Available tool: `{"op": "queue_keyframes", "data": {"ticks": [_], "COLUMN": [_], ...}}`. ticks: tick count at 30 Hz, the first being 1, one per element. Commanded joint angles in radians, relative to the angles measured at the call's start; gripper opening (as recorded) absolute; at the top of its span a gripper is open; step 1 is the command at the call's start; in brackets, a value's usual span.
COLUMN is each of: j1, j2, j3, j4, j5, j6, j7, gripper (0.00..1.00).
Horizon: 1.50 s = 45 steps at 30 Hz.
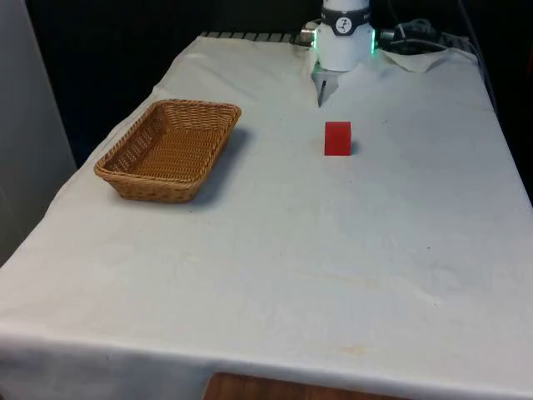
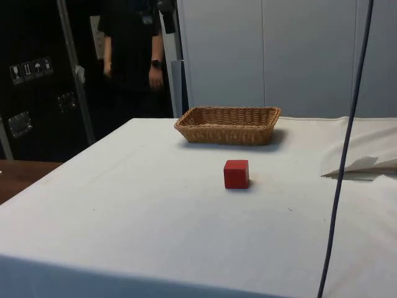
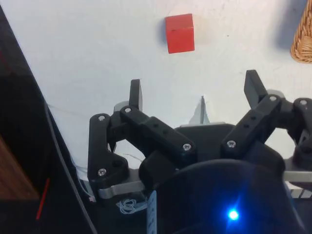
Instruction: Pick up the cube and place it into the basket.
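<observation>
we see the red cube [image 1: 337,138] sitting flat on the white cloth [image 1: 275,258], a little right of centre in the upper half of the front view, untouched and on its own. in the side view the cube [image 2: 236,174] sits just right of centre in the frame, with the wicker basket [image 2: 227,125] behind it, well apart. in the front view the basket [image 1: 169,149] lies toward the upper left of the frame, its long side running at an angle, and we see nothing inside it.

the gripper [image 3: 194,92] hangs above the cloth with its jaws spread wide and nothing between them; in the wrist view we see both black fingers [image 3: 135,94] apart, the cube [image 3: 179,32] beyond them and clear of them, and a corner of the basket [image 3: 303,38] at the edge. in the front view the robot's white base shows at the top centre, just above the cube in the frame and not touching it.

in the side view a person [image 2: 133,56] in dark clothes stands in the upper left of the frame, beyond the table, one hand [image 2: 156,77] hanging down.
</observation>
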Motion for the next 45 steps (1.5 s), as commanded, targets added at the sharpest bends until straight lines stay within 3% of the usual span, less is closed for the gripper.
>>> {"op": "queue_keyframes", "data": {"ticks": [1,3,11,12,19,20,28,29,38,39,45], "j1": [0.004,0.001,0.004,0.001,0.003,0.001,0.001,0.001,-0.001,0.000,-0.003], "j2": [-0.014,-0.002,-0.068,-0.060,-0.113,-0.104,-0.160,-0.148,-0.198,-0.193,-0.207], "j3": [0.004,0.004,0.030,0.029,0.041,0.039,0.042,0.041,0.041,0.041,0.040], "j4": [-0.022,-0.008,-0.129,-0.117,-0.221,-0.210,-0.340,-0.319,-0.456,-0.443,-0.508], "j5": [-0.008,-0.001,-0.030,-0.020,-0.038,-0.029,-0.035,-0.029,-0.035,-0.029,-0.039], "j6": [0.019,0.003,0.107,0.088,0.188,0.171,0.283,0.260,0.377,0.358,0.423], "j7": [0.013,0.005,0.040,0.029,0.048,0.037,0.042,0.037,0.032,0.030,0.025], "gripper": [1.00,1.00,1.00,1.00,1.00,1.00,1.00,1.00,1.00,1.00,1.00]}}
